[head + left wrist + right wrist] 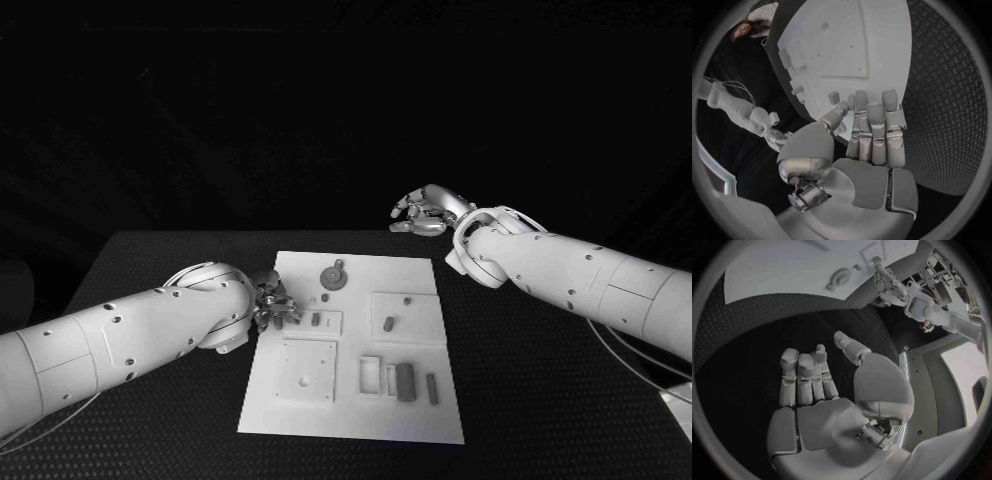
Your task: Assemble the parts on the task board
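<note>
Parts (405, 381) lie scattered across the white task board (361, 415) at the middle of the black table (548, 400). At the board's left edge, the left hand (277, 309) reaches over it, fingers closed, probably on a small part. Beyond the far right corner hangs the right hand (427, 213), fingers loosely apart and empty.

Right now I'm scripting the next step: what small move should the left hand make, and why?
Probably raise the silver left hand a little with the small grey part in its fingertips. That hand is closed at the white task board's left edge, probably gripping the part, while the right hand waits off the board, past its far edge.
</note>
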Available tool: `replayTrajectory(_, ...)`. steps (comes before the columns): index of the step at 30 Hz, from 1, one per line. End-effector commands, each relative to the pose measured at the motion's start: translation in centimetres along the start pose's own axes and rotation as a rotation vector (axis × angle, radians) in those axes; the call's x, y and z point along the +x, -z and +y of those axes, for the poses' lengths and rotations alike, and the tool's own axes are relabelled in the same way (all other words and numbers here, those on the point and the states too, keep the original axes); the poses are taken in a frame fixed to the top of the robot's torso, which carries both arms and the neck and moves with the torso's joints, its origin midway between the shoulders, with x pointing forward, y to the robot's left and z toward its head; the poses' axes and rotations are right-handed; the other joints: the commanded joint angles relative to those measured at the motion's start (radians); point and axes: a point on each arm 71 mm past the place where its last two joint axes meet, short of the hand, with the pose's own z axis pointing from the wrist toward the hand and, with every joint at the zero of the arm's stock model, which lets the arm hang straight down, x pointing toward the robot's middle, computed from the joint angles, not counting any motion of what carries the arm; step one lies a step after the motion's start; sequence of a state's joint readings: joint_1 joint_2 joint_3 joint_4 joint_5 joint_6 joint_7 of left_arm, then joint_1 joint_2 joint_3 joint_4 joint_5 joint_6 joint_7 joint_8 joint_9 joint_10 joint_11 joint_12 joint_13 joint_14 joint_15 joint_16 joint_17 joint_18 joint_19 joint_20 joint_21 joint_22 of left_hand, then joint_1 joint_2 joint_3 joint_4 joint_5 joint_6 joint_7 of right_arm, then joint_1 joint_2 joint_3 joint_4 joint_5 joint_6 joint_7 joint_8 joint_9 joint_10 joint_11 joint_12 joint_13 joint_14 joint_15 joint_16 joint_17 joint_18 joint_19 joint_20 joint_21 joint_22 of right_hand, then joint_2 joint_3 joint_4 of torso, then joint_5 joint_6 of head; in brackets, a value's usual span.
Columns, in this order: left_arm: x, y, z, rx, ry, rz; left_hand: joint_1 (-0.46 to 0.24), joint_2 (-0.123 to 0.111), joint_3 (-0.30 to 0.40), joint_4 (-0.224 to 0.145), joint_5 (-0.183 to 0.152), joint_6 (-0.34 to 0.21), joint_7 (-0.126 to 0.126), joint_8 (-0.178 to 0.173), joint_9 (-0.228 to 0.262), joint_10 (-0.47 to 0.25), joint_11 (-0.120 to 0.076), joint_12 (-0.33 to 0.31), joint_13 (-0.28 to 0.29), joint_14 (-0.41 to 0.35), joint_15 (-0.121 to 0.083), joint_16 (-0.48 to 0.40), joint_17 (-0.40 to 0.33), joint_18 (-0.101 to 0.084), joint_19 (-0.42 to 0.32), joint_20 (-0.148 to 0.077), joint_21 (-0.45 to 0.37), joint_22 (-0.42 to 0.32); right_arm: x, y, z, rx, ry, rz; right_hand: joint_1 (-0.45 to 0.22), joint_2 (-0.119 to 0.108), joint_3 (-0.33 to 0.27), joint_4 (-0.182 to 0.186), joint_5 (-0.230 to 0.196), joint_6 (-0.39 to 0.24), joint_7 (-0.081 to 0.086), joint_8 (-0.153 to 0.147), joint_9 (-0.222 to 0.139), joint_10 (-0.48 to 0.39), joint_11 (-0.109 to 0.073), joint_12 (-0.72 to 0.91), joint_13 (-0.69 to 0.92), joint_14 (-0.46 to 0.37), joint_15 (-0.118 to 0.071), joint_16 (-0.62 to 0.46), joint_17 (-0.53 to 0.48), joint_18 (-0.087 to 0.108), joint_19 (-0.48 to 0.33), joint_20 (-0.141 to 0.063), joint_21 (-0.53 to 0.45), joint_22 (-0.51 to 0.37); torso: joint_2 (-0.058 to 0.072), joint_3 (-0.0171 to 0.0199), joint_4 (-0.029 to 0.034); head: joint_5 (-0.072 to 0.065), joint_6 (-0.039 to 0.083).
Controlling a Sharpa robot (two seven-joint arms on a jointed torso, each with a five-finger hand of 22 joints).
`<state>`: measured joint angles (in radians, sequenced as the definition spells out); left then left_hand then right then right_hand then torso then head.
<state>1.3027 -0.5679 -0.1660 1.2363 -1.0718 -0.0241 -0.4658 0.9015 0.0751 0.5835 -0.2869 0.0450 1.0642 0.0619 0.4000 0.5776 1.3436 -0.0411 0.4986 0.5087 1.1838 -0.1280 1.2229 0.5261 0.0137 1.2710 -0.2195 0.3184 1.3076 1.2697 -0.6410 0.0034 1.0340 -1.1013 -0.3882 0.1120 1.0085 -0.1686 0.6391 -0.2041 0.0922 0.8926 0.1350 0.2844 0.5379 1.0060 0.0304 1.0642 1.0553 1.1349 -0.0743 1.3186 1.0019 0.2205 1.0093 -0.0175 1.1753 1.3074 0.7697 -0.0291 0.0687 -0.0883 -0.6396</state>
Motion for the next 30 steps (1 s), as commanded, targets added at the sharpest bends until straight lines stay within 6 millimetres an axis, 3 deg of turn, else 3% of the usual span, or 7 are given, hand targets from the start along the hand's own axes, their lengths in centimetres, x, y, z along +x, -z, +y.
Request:
replayTrajectory(1,0.7,0.0,0.3,-0.024,-0.019,0.044,0.018,0.009,0.008,-0.001,0.007,0.009,0.001,0.02,0.039,0.008,0.002,-0.001,0.001,0.001,-0.008,0.006,0.001,-0.005,0.001,-0.008,0.007,0.019,0.1,0.0,0.1,-0.011,0.0,0.01,-0.004,-0.001,0.0,0.004,0.002,0.002,0.008,-0.004,0.002,-0.002,0.001,0.007,-0.002,-0.006,0.0,-0.001,-0.002,0.041,0.0,-0.002,-0.007,0.002,0.0,0.0,0.0001,0.0,-0.001)
replayTrajectory(17,0.8,0.0,0.3,-0.031,-0.062,0.023,0.015,0.003,0.014,0.001,0.015,0.023,-0.004,0.019,0.038,0.018,-0.003,0.003,0.006,0.008,-0.014,0.016,0.007,-0.006,0.01,-0.013,0.015,0.023,0.1,0.0,0.1,-0.01,0.001,0.01,-0.004,-0.002,0.0,0.004,0.002,0.002,0.008,-0.004,0.002,-0.002,0.001,0.007,-0.002,-0.006,0.0,0.0,-0.002,0.041,0.0,-0.002,-0.007,0.002,0.0,0.0,-0.0003,0.001,-0.003)
replayTrajectory(30,0.8,-0.1,-0.7,-0.012,-0.098,-0.015,-0.014,-0.015,0.022,0.003,0.096,0.065,-0.021,0.023,0.046,0.042,-0.021,0.041,0.033,0.031,-0.033,0.058,0.02,-0.008,0.036,-0.032,0.061,0.025,0.1,0.0,0.1,-0.01,0.0,0.011,-0.004,-0.002,0.0,0.004,0.002,0.002,0.008,-0.004,0.002,-0.003,0.001,0.008,-0.002,-0.006,0.0,0.0,-0.002,0.041,0.0,-0.002,-0.007,0.003,0.0,0.0004,0.0,0.002,-0.004)
